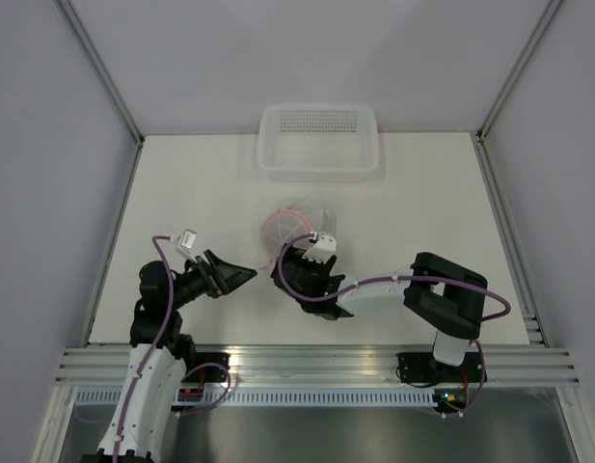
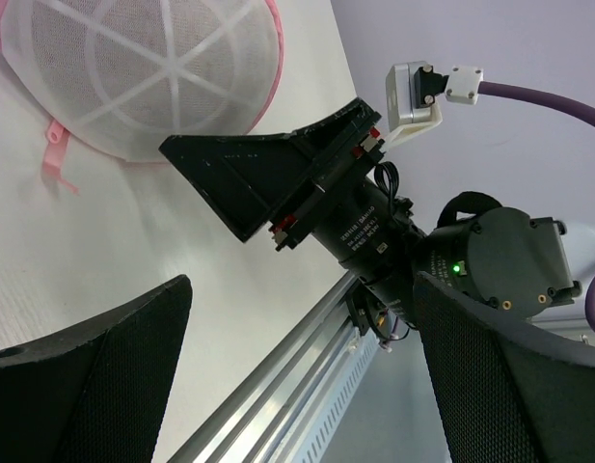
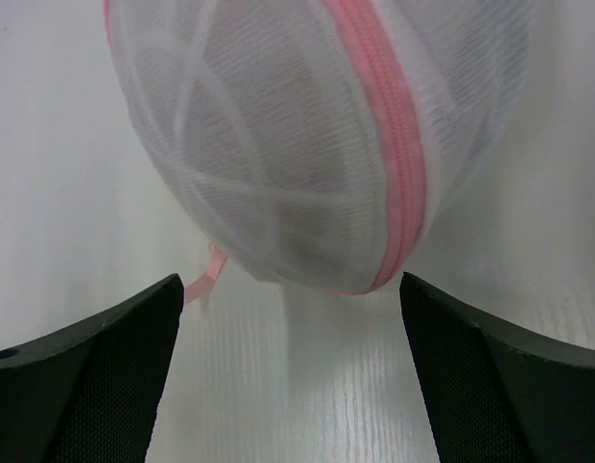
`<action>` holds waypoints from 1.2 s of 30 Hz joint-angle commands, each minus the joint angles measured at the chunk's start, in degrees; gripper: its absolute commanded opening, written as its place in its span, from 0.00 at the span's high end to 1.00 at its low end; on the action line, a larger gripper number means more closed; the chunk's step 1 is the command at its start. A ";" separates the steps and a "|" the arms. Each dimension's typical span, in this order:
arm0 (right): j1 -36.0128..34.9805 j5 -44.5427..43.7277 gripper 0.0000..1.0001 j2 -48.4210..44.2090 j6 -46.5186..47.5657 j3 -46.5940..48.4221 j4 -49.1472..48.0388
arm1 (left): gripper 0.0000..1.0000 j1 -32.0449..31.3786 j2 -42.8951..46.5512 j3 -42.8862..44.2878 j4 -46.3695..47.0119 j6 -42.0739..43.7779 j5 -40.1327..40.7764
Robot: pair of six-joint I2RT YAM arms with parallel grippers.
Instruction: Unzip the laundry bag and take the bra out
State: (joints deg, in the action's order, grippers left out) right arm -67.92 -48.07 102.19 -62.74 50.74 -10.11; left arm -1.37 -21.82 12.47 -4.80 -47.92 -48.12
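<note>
Our right gripper (image 3: pixel 289 289) hangs with its jaws wide apart and empty. The laundry bag (image 3: pixel 278 145) rests on the table just ahead of its fingertips. Our left gripper (image 1: pixel 237 274), also spread and empty, waits off to its left. The pink zipper (image 3: pixel 398 164) looks closed, so we judge that unzipping and removing the bra both remain.

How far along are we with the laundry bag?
Nothing finished yet: the laundry bag sits on the table with its pink zipper closed. In hand: the open right gripper is lined up just short of the bag; the left gripper hangs open off to one side. Left: unzip, pull the bra out.
</note>
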 commanded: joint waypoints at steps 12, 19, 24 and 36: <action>1.39 -18.11 1.00 3.11 -4.42 -0.44 -2.27 | 0.01 0.05 3.71 1.86 -3.55 -0.16 -1.45; 4.18 4.61 0.99 -17.09 8.25 -16.19 -17.85 | 0.00 0.05 4.07 1.42 -4.34 1.86 -1.01; 10.25 26.08 1.00 -35.37 6.49 -18.31 -5.23 | 0.00 0.05 3.46 0.10 -3.12 2.92 -0.57; 22.48 52.89 1.00 -47.79 7.28 -15.93 12.22 | 0.00 -0.13 -0.05 -9.39 25.96 -17.45 -4.88</action>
State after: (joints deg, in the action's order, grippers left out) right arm -45.89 -5.17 54.85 -55.94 34.57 -2.55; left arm -1.37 -19.84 4.97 7.77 -55.83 -50.94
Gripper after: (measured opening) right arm 0.011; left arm 0.993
